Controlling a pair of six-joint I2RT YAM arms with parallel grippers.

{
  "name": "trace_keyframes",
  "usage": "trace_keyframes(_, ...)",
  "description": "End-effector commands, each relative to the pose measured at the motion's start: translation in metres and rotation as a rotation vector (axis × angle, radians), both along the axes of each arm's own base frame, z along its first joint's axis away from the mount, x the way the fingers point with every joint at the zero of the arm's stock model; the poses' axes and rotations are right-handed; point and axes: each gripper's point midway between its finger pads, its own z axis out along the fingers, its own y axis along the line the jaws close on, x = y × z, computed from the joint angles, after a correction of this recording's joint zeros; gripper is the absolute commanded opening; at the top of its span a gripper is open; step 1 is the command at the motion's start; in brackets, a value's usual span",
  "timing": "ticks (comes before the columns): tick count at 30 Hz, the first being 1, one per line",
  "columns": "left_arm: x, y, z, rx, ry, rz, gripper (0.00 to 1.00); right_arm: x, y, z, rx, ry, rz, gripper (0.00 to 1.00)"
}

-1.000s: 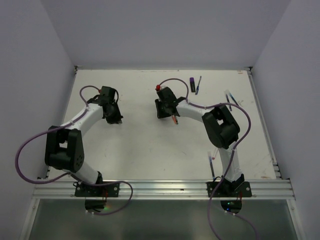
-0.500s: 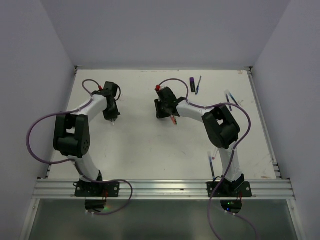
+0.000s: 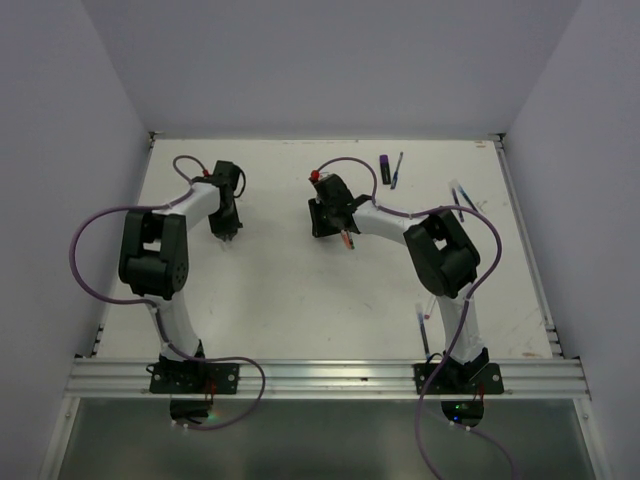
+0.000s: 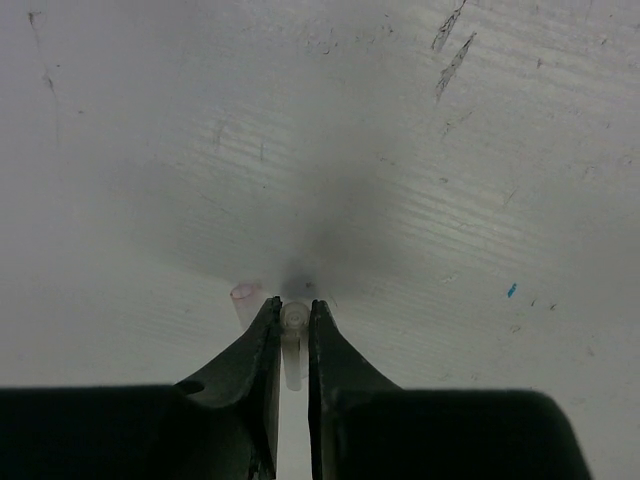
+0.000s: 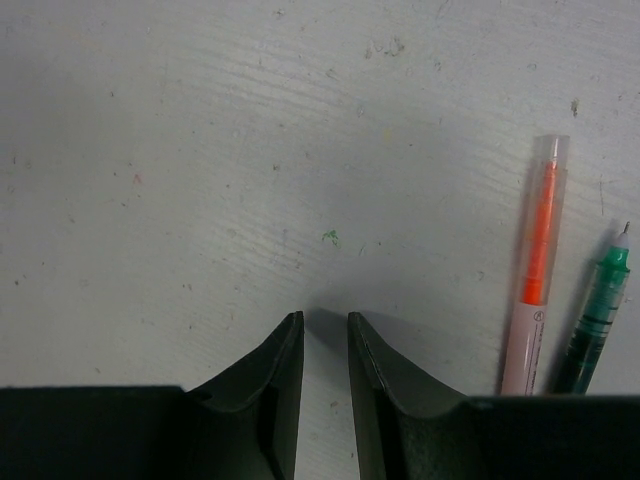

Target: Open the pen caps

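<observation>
The left hand (image 4: pixel 291 314) is lowered close to the tabletop (image 3: pixel 280 290), on its left side towards the far edge. Its two fingers are almost together and they pinch a small clear cap (image 4: pixel 292 335), which stands between the tips with its rounded end pointing to the surface. Just beside the tip of the left finger lies a pink-rimmed clear piece (image 4: pixel 243 297). It is touching or almost touching the finger, and I cannot tell if it belongs to the same cap.

The right hand (image 5: pixel 323 335) is near the middle of the tabletop, also low over it. Its fingers are narrow, with only a slim gap, and nothing is between them; under the gap there is only bare, scratched surface. To the right of this hand two pens lie side by side, close but not touching the fingers. The orange pen (image 5: pixel 540 265) has a clear sleeve over its upper end. The green pen (image 5: pixel 598 312), just beside it, shows a bare fine tip with no cap on it.

In the top view a purple marker (image 3: pixel 385 171) and a blue pen (image 3: pixel 397 170) lie next to each other near the far edge, well apart from both hands. If the blue pen has its cap on is too small to tell
</observation>
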Motion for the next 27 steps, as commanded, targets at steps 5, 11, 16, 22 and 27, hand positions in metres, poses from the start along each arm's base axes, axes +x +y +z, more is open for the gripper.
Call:
trace_keyframes(5, 0.013, 0.002, 0.001, 0.009, -0.015, -0.013, 0.16, -0.010, -0.003, -0.001, -0.002, 0.021, 0.026, 0.29)
trace_keyframes(11, 0.008, 0.002, -0.004, 0.006, -0.007, -0.005, 0.22, -0.010, -0.003, -0.001, -0.001, 0.023, 0.024, 0.29)
trace_keyframes(16, 0.007, 0.001, -0.008, -0.002, -0.004, -0.004, 0.26, -0.010, -0.004, 0.000, -0.001, 0.021, 0.023, 0.29)
trace_keyframes(22, 0.010, 0.000, -0.002, -0.011, -0.020, -0.009, 0.27, -0.010, -0.004, -0.001, -0.002, 0.025, 0.024, 0.29)
trace_keyframes(27, 0.017, 0.000, 0.012, -0.015, -0.070, -0.005, 0.28, -0.009, -0.004, 0.002, -0.004, 0.019, 0.020, 0.29)
